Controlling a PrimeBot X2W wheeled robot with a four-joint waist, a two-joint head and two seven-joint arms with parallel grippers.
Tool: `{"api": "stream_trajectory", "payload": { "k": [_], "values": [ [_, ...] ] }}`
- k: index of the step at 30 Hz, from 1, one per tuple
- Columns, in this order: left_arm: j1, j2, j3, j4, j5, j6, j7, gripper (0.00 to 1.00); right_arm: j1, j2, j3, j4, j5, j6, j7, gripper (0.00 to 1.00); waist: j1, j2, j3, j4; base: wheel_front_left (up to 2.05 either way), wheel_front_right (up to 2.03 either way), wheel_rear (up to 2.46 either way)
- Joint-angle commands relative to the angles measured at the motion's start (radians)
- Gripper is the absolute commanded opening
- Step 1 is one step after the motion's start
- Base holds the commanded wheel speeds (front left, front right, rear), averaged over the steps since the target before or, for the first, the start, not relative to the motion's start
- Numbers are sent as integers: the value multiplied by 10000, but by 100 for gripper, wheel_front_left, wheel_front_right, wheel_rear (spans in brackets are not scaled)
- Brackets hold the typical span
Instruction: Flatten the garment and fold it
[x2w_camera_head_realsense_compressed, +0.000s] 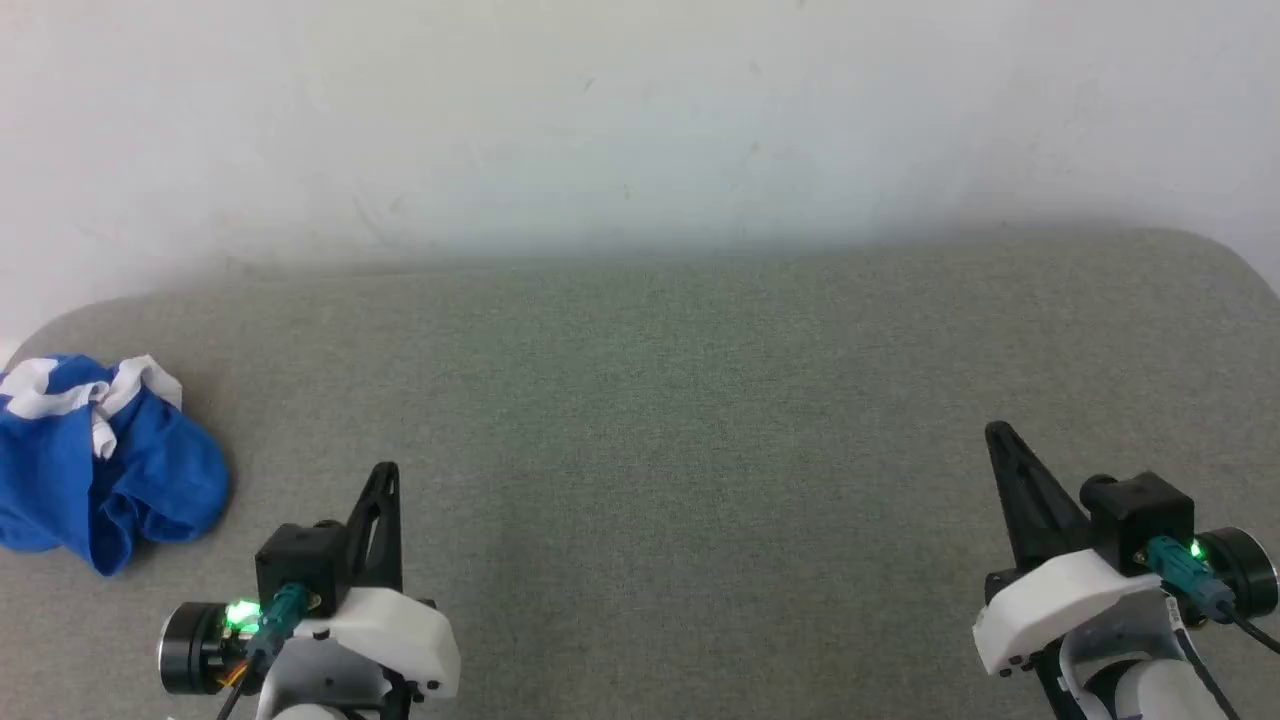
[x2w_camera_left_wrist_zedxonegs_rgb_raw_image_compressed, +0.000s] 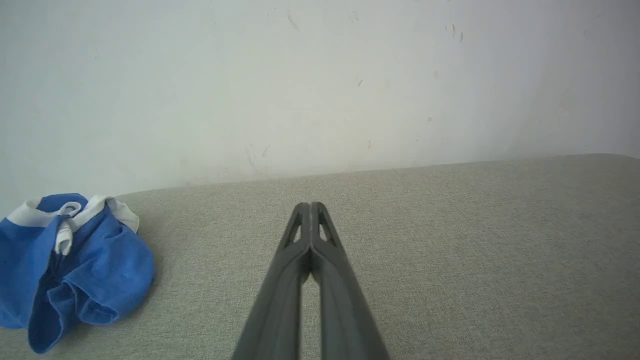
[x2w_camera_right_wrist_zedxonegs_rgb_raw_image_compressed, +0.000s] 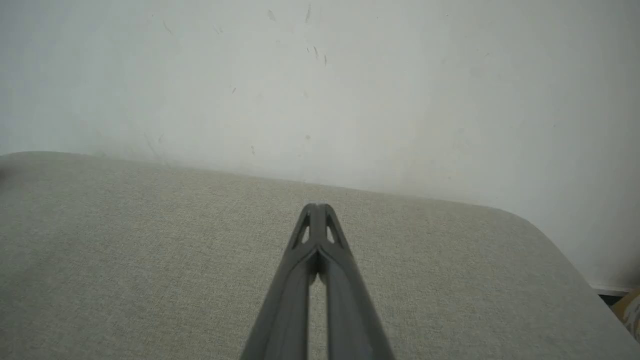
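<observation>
**Op:** Where are the shorts?

**Tech:** You'll find the shorts (x2w_camera_head_realsense_compressed: 100, 460) bunched in a blue heap at the far left of the grey table (x2w_camera_head_realsense_compressed: 640, 400), partly cut off by the left edge of the head view. White trim (x2w_camera_head_realsense_compressed: 45, 395) shows on the far side of the heap. You can't read a long axis. It's a crumpled lump, w/ legs and waistband not told apart.

**Op:** Which arm do I send?

**Tech:** The left. Your left gripper (x2w_camera_head_realsense_compressed: 387, 470) is near the heap, which lies to its left, approx. level w/ its tips. There's bare table between them and no contact. Your right gripper (x2w_camera_head_realsense_compressed: 997, 432) is well apart, on the opp. side of the table.

**Op:** Gripper state?

**Tech:** Both are pinched together, tips meeting, w/ nothing held.

**Op:** Next move?

**Tech:** This is judgement only. Part the left fingers first, then swing left to the heap. Take a trim edge and draw it toward centre, where your right arm can reach. The risk is that a pinch into the bulk lifts several layers at once.
</observation>
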Motion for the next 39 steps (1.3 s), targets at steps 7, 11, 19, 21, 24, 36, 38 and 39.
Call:
{"api": "stream_trajectory", "payload": {
  "k": [7, 11, 19, 21, 24, 36, 38, 39],
  "values": [
    [-128, -51, 37, 18, 66, -78, 1, 0, 143, 42, -3, -70, -78, -21, 5, 0, 0, -1, 0, 0, 0, 0, 0],
    [-128, -51, 37, 18, 66, -78, 1, 0, 143, 42, -3, -70, -78, -21, 5, 0, 0, -1, 0, 0, 0, 0, 0],
    [0, 0, -2, 0, 0, 3, -3, 100, 1, 0, -2, 0, 1, 0, -3, 100, 0, -1, 0, 0, 0, 0, 0],
    [3, 6, -9, -1, -3, 13, -6, 100, -3, -8, -5, 16, 8, 0, -6, 100, 0, -1, 1, -1, 0, 0, 0],
    [-6, 4, -38, -3, -5, 76, -61, 100, 5, -8, -64, 13, 59, 0, -61, 100, 0, -1, 8, -2, 0, 0, 0],
    [-70, 9, -223, -39, 16, 390, -313, 100, 63, -3, -298, -83, 354, -2, -312, 100, 0, -1, 52, 61, 0, 0, 0],
    [-86, 12, -254, -50, 19, 450, -354, 100, 78, -3, -328, -104, 406, -3, -354, 100, 0, -1, 65, 105, 0, 0, 0],
    [-94, 15, -266, -55, 18, 480, -375, 100, 85, -2, -350, -114, 422, -3, -375, 100, 0, -1, 72, 132, 0, 0, 0]
  ]
}}
